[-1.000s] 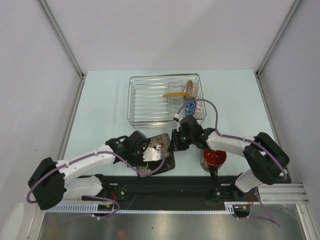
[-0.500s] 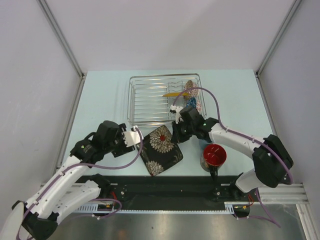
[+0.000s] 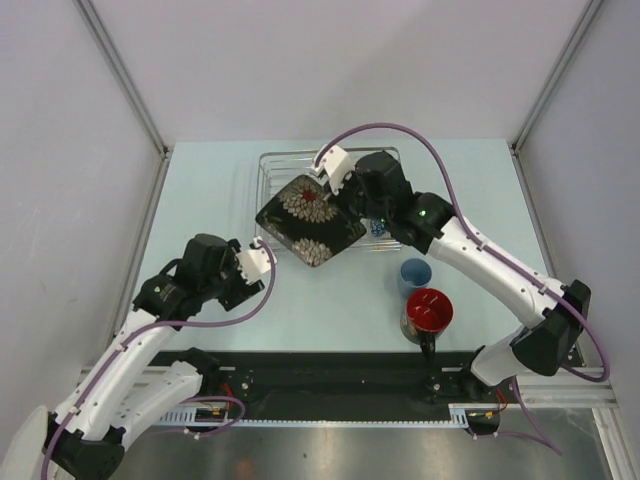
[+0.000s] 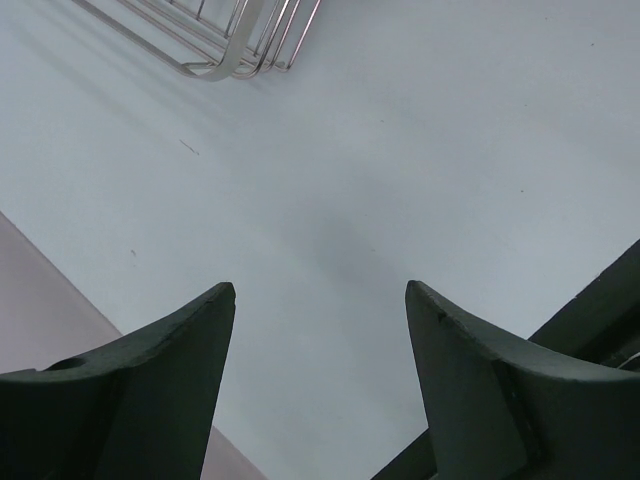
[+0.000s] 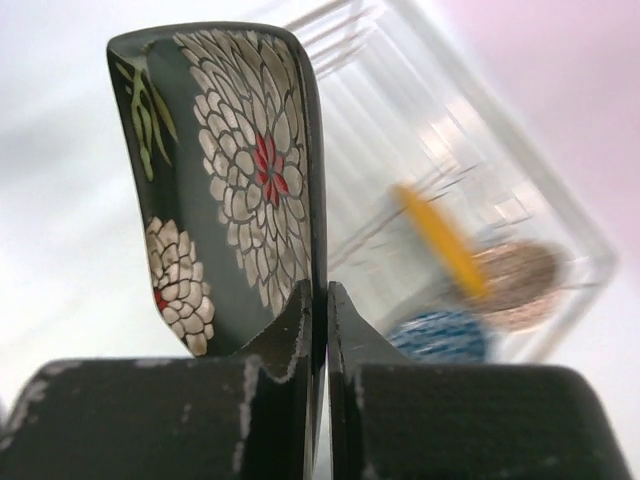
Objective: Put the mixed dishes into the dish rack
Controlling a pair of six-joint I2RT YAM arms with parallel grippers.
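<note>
A black square plate (image 3: 308, 222) with white flowers hangs tilted over the left part of the wire dish rack (image 3: 272, 170). My right gripper (image 3: 338, 203) is shut on the plate's right edge. In the right wrist view the plate (image 5: 230, 170) stands on edge between the closed jaws of the right gripper (image 5: 318, 290). Blurred in the rack (image 5: 420, 110) behind it are a yellow plate edge (image 5: 440, 240), a speckled brown bowl (image 5: 515, 285) and a blue patterned dish (image 5: 440, 335). My left gripper (image 3: 262, 262) is open over bare table, and in its wrist view the left gripper (image 4: 320, 290) holds nothing.
A light blue cup (image 3: 415, 273) and a dark mug with a red inside (image 3: 427, 312) stand on the table right of centre, under my right arm. A corner of the rack (image 4: 235, 40) shows at the top of the left wrist view.
My right gripper closed on the plate and carried it from the table's front up over the rack. My left gripper drew back to the left, away from the plate.
</note>
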